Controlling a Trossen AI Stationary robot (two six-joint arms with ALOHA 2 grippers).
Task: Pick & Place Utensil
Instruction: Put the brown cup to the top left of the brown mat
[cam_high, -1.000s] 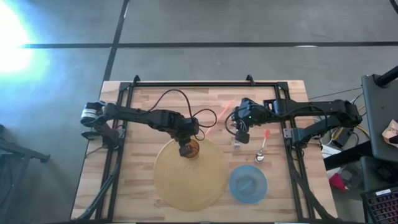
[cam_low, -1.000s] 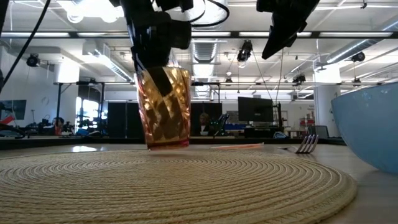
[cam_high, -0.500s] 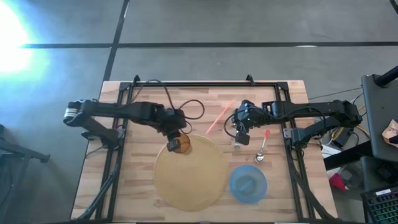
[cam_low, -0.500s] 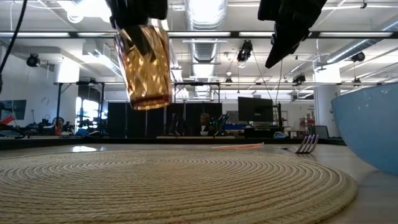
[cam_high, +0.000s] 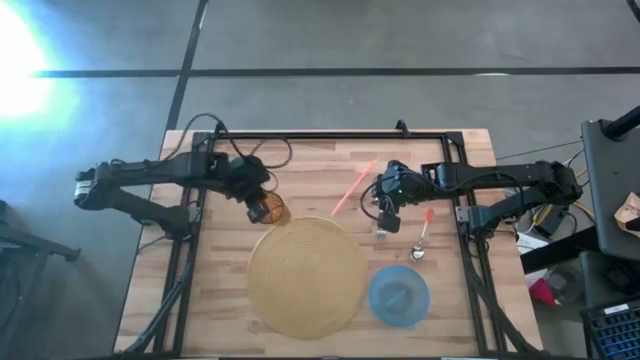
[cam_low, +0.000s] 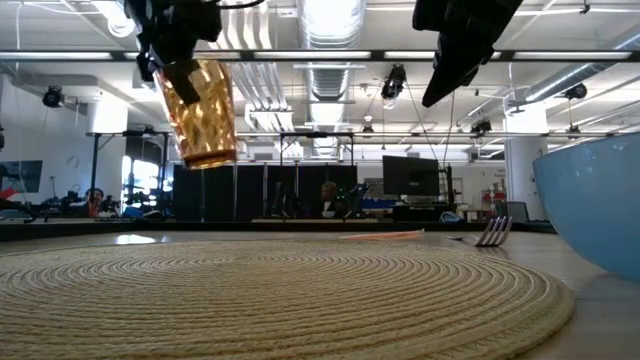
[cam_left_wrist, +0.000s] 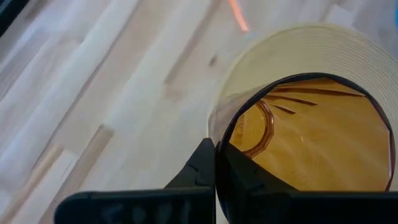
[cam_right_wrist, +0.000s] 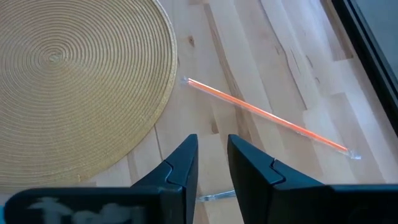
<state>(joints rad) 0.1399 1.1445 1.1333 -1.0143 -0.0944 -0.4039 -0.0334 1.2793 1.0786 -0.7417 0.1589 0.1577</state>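
Observation:
My left gripper (cam_high: 262, 203) is shut on an amber faceted cup (cam_high: 268, 211), which hangs in the air off the round woven placemat's (cam_high: 305, 277) far-left edge; the low view shows the cup (cam_low: 197, 110) well above the table. My right gripper (cam_high: 388, 207) hovers narrowly open over the wood, near a fork (cam_high: 382, 232) lying flat. In the right wrist view its fingers (cam_right_wrist: 211, 152) hold nothing. A pink-handled spoon (cam_high: 422, 237) lies to the right of the fork. My left gripper pinches the cup's wall at the rim (cam_left_wrist: 219, 152), one finger inside the cup (cam_left_wrist: 245, 180) and one outside (cam_left_wrist: 198, 171). It comes at the rim from above. The cup is lifted clear, hanging below the fingers, mouth up and slightly tilted.
An orange straw (cam_high: 352, 187) lies on the wood on the far side of the placemat, also seen as the straw (cam_right_wrist: 267, 115) ahead of my right fingers. A blue bowl (cam_high: 399, 296) stands by the placemat's near-right edge. A black frame (cam_high: 330, 135) rims the table.
My left gripper has lifted the cup off the placemat's far part and carried it up and toward the table's left and far edge; the cup now hangs clear beyond the mat's edge.

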